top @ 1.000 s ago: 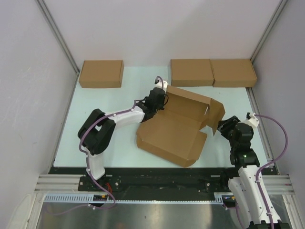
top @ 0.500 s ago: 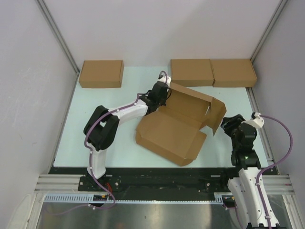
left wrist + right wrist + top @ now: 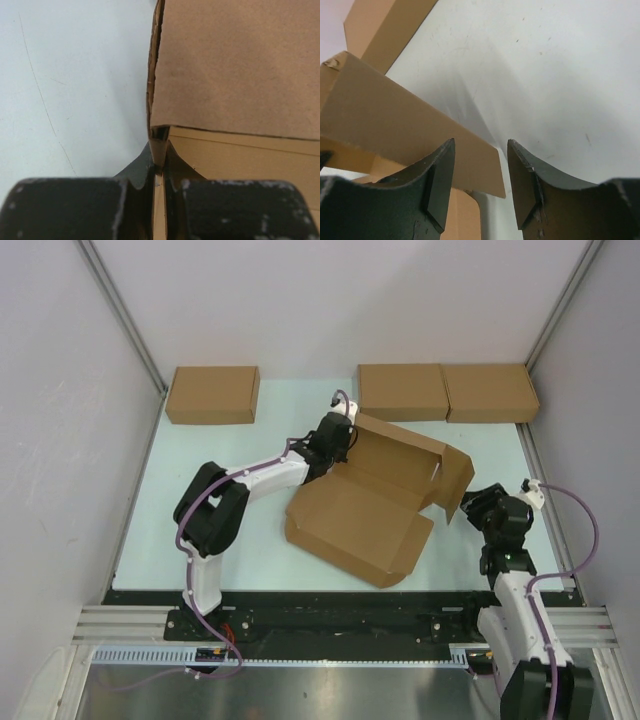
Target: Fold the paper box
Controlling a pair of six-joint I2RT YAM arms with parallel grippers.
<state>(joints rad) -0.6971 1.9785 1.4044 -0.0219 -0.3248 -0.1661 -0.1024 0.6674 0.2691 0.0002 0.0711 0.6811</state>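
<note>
Left claw (image 3: 337,443), pinched shut on the rear-left edge of the plain brown corrugated-cardboard paper box (image 3: 358,518), has reached farther out, tipping that wall more upright. The box lies mid-counter (image 3: 200,470). Right claw (image 3: 468,506), jaws apart and empty, has backed slightly off, so the box's right side stays unfolded.

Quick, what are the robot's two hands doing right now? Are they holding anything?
Left hand: closed, pinching an edge of the paper box.
Right hand: open, holding nothing.
</note>
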